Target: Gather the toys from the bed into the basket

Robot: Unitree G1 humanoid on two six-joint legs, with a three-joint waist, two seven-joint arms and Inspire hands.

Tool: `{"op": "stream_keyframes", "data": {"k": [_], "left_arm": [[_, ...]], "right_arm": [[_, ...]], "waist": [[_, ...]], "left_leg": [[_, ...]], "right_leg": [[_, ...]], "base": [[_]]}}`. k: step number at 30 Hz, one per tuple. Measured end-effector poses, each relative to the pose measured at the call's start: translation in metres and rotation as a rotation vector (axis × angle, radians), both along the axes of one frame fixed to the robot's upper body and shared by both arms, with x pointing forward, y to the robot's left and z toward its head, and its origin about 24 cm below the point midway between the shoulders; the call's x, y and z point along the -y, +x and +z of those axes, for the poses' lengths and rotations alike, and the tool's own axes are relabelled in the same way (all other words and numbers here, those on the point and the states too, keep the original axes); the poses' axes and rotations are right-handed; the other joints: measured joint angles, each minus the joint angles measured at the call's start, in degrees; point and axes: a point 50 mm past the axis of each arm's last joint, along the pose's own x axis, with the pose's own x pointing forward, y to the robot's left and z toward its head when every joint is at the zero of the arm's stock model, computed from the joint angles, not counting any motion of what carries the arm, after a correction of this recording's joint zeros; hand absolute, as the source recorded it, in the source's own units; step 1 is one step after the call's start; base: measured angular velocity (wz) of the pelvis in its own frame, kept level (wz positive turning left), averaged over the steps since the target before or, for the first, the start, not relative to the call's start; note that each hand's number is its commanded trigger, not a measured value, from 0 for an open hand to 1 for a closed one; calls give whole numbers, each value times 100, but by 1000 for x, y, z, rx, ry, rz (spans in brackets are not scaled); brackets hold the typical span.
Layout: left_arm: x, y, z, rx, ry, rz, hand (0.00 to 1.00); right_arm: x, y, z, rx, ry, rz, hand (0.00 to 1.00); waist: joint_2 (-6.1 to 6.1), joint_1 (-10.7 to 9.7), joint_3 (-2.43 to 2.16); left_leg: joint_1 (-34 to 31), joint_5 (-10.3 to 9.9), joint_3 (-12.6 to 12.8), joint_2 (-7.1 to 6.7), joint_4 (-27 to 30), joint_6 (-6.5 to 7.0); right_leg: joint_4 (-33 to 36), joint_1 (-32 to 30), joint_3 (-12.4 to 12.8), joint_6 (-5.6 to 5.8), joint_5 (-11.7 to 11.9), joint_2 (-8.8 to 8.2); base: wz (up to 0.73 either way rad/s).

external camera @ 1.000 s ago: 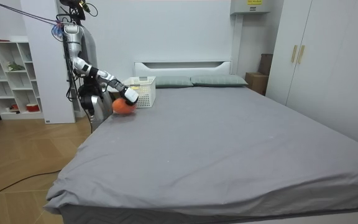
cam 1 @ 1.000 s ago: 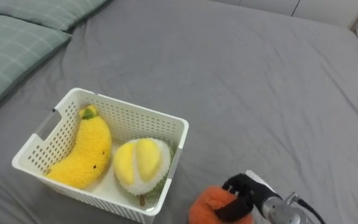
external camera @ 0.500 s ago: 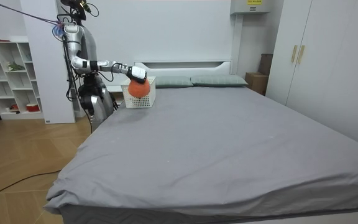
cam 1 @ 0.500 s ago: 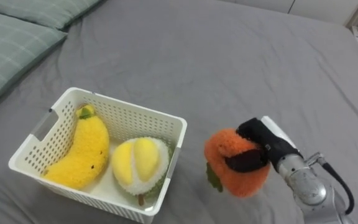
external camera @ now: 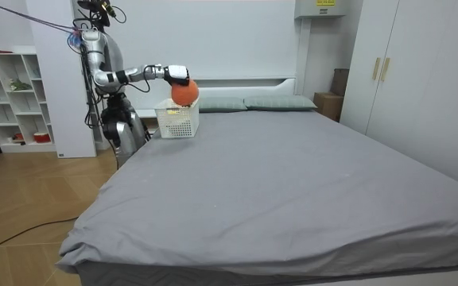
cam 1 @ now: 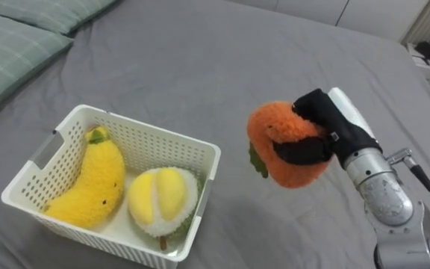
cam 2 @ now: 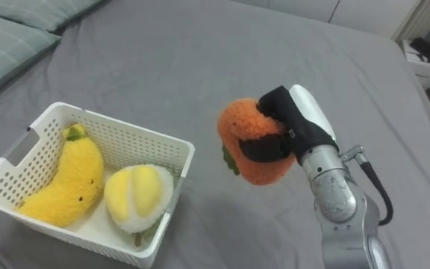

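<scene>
You have the orange plush toy (cam 1: pixel 286 149) in the robot's right hand (cam 1: pixel 327 119). The dark fingers (cam 1: pixel 304 152) are curled round the toy and squeeze it tight, with the thumb across its front. A bit of green leaf sticks out at the toy's 9 o'clock side. The toy is up in the air, off the grey bed (cam 1: pixel 200 52), and nothing touches it but the hand.

The white basket (cam 1: pixel 155 142) sits on the bed at 9 o'clock from the orange toy, a short way off. The toy is not over the basket; it hangs just past the basket's 3 o'clock edge. Two toys lie inside. A banana toy (cam 1: pixel 88 183) lies along the 9 o'clock side, and a round yellow toy (cam 1: pixel 159 198) rests at the 3 o'clock side. The two are touching or very nearly so. Green pillows (cam 1: pixel 13 45) lie at 11 o'clock from the basket.

In the room view the robot stands on the floor beside the bed — near the pillow end, at the room view's left. Its right arm reaches out straight, and the orange toy (external camera: pixel 184 93) is above the basket (external camera: pixel 177 123). A white shelf (external camera: pixel 10 95) stands behind the robot.
</scene>
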Motion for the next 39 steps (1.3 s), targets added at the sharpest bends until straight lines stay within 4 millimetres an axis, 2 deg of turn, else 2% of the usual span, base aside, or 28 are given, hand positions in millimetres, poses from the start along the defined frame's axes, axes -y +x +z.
{"op": "stream_keyframes", "data": {"k": [5, 9, 14, 16, 22, 23, 24, 25, 26, 28, 33, 36, 39], "left_arm": [[1, 2, 0, 5, 0, -10, 0], [2, 7, 1, 23, 1, -29, 0], [4, 11, 1, 37, -2, -47, 0], [5, 14, 1, 43, -13, -52, 0], [8, 17, 0, 37, -27, -83, 0], [8, 20, 0, 42, -27, -94, 0], [8, 21, 0, 45, -26, -104, 0], [8, 22, 1, 45, -25, -107, 0], [7, 22, 1, 43, -23, -114, 0], [6, 22, 1, 41, -19, -127, 0], [3, 31, 3, 51, -20, -133, 0], [4, 36, 4, 55, -32, -142, 0], [4, 35, 3, 42, -33, -148, 0]], "right_arm": [[-6, 5, 13, 61, 15, 15, 100], [-12, 3, 23, 105, 22, 44, 100], [-32, 6, 44, 185, 55, 136, 83], [-39, 3, 51, 215, 61, 171, 67], [-74, 0, 57, 217, 51, 342, 53], [-80, 0, 58, 214, 55, 377, 42], [-86, -1, 59, 206, 69, 411, 35], [-89, -2, 59, 204, 77, 428, 0], [-94, -3, 60, 198, 86, 455, 0], [-101, -4, 59, 188, 84, 489, 0], [-111, -3, 49, 135, 63, 532, 0], [-112, -1, 38, 75, 48, 525, 0], [-116, -2, 33, 48, 45, 540, 0]], "waist": [[30, 23, 8], [25, 182, -8], [23, 228, -9], [27, 343, -9], [8, 587, -17], [-6, 648, -28], [-15, 679, -33], [-20, 700, -36], [-49, 756, -51], [-80, 799, -46], [-177, 1010, 29], [-191, 1118, 33], [-201, 1116, 32]], "left_leg": [[-26, 1, 16, 4, 10, 1], [-48, 2, 45, 6, 21, 2], [-51, 2, 22, 4, 19, 2], [-47, 2, 22, 6, 17, 2], [-84, 3, -50, -1, 10, 2], [-98, 3, -81, -2, 12, 2], [-110, 5, -133, -3, 22, 0], [-110, 7, -149, -3, 22, -1], [-106, 10, -159, -2, 27, -5], [-96, 11, -188, -4, 30, -4], [-134, 10, -180, -9, 9, 0], [-198, 10, -193, -13, 22, 0], [-256, 11, -229, -14, 27, -1]], "right_leg": [[57, -55, -15, 0, 0, -1], [57, -101, -8, 0, 0, 0], [52, -98, -41, 1, 0, -2], [48, -94, -35, 1, 0, 1], [48, -101, -102, 1, -1, -8], [48, -100, -163, 1, -1, -12], [47, -95, -201, 1, -1, -13], [47, -91, -211, 1, -1, -13], [40, -85, -227, 1, -1, -10], [38, -65, -259, 1, -1, -13], [40, -90, -215, 2, -1, -14], [43, -142, -240, 2, -1, -17], [36, -183, -309, 2, -1, -18]], "base": [[-1], [-3], [1], [0], [5], [17], [19], [14], [9], [6], [0], [1], [7]]}}
